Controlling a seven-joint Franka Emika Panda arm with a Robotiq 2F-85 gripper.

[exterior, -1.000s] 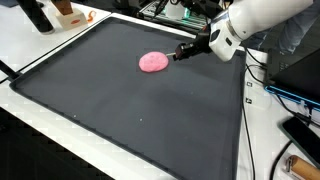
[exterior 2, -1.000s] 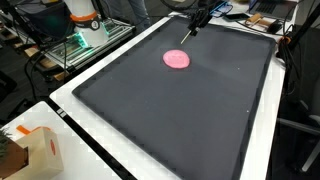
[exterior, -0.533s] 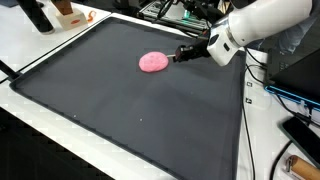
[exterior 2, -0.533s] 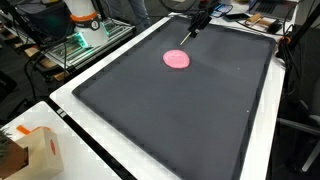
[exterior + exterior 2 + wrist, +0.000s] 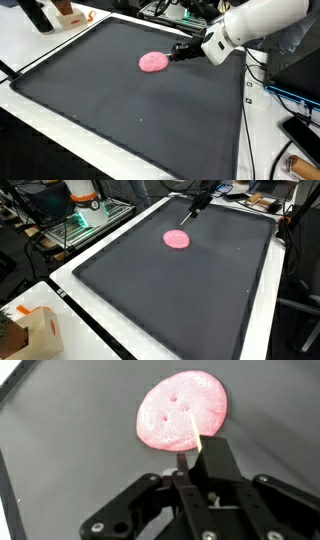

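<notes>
A flat pink dough disc (image 5: 153,62) (image 5: 176,239) lies on the far part of a large dark mat (image 5: 130,115) (image 5: 180,295). In the wrist view the disc (image 5: 183,410) shows three small dents. My gripper (image 5: 195,460) is shut on a thin pale stick (image 5: 196,432), whose tip is in the air above the disc. In both exterior views the gripper (image 5: 182,52) (image 5: 191,209) hangs low, right beside the disc, with the white arm reaching in from the mat's far side.
A cardboard box (image 5: 28,330) stands off a corner of the mat. Equipment and an orange-and-white object (image 5: 82,194) sit beyond the mat's edge. Cables and a black device (image 5: 303,135) lie on the white table beside the mat.
The arm and gripper have shifted slightly beside the disc. The disc stays where it was and the grip on the stick is unchanged.
</notes>
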